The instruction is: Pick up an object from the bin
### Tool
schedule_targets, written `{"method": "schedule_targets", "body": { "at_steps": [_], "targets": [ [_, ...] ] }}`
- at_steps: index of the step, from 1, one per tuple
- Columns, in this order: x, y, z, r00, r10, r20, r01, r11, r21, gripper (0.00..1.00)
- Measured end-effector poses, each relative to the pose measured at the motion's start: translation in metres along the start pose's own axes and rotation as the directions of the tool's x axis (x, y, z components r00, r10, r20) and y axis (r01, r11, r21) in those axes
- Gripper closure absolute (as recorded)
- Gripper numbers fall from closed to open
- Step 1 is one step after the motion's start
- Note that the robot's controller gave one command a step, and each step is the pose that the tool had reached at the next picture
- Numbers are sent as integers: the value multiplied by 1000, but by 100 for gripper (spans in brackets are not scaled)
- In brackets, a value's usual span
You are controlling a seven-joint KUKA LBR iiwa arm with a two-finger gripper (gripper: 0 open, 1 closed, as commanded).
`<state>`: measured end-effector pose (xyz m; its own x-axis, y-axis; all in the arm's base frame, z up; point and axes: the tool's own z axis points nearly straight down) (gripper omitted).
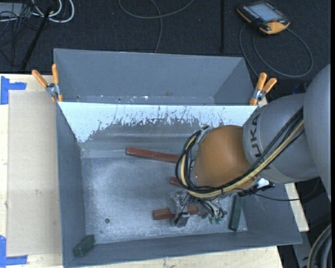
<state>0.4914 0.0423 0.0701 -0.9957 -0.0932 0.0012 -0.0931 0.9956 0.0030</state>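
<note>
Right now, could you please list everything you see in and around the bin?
bin: one, grey, centre of view
long stick: one, reddish brown, bin floor near the back
short stick: one, reddish brown, floor's front, beside the pincer
block: one, dark green, front left corner
bar: one, dark, front right, by the wall
handset: one, orange and black, dark floor behind the bin
arm: one, grey with orange cover, from the right
pincer: one, dark, low over the floor's front
</note>
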Motion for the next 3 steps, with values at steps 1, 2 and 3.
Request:
{"method": "schedule_targets", "body": {
  "at_steps": [1, 2, 3],
  "targets": [
    [9, 62, -111, 1000, 14, 0, -14, 1000, 3, 100],
    [9, 62, -111, 1000, 15, 0, -15, 1000, 3, 100],
    [7, 74, -150, 1000, -9, -4, 9, 1000, 4, 100]
  ]
}}
